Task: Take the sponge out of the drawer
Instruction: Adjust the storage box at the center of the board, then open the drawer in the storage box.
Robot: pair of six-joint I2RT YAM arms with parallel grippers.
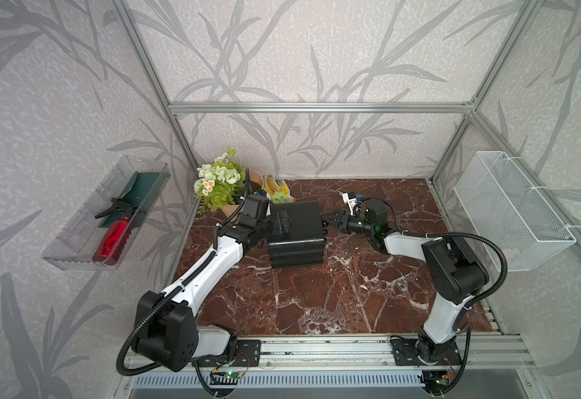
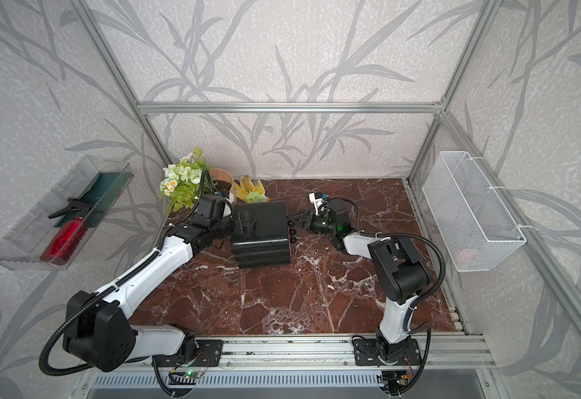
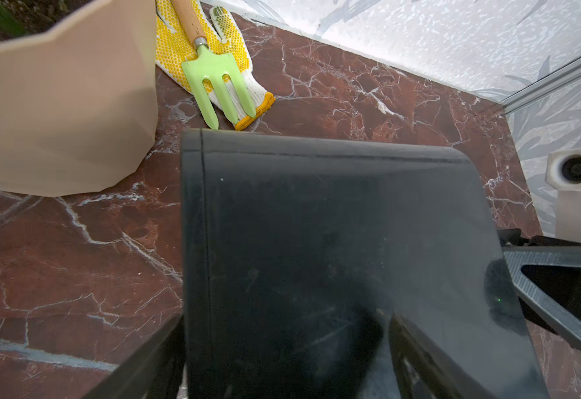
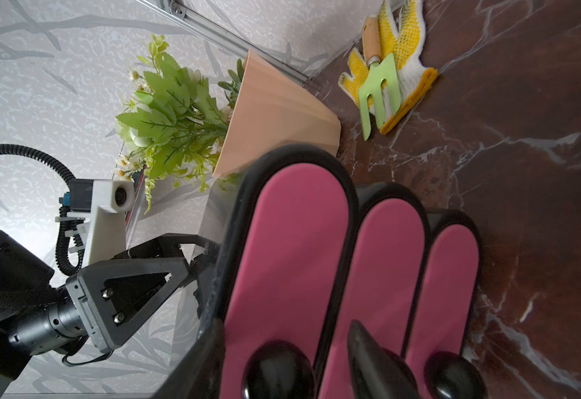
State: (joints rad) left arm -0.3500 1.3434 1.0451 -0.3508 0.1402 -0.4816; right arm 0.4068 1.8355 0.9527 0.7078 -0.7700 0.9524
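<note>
A black drawer unit (image 1: 297, 224) (image 2: 261, 224) stands on the marble table, its three pink fronts (image 4: 289, 259) with black knobs facing right. All the drawers are shut, so the sponge is hidden. My left gripper (image 1: 284, 224) (image 3: 284, 321) stands wide open at the unit's left rear edge, and the black body (image 3: 316, 241) fills the space between its fingers. My right gripper (image 1: 329, 219) (image 4: 285, 324) is open at the fronts. One finger (image 4: 368, 352) lies between the top drawer's knob (image 4: 278, 369) and the middle front, a gap away from that knob.
A beige pot of artificial flowers (image 1: 218, 183) (image 4: 275, 121) and a yellow glove under a green hand fork (image 1: 277, 191) (image 3: 213, 76) lie just behind the unit. A clear tray with a red spray bottle (image 1: 112, 238) hangs on the left wall. A white mesh basket (image 1: 514, 207) hangs on the right wall.
</note>
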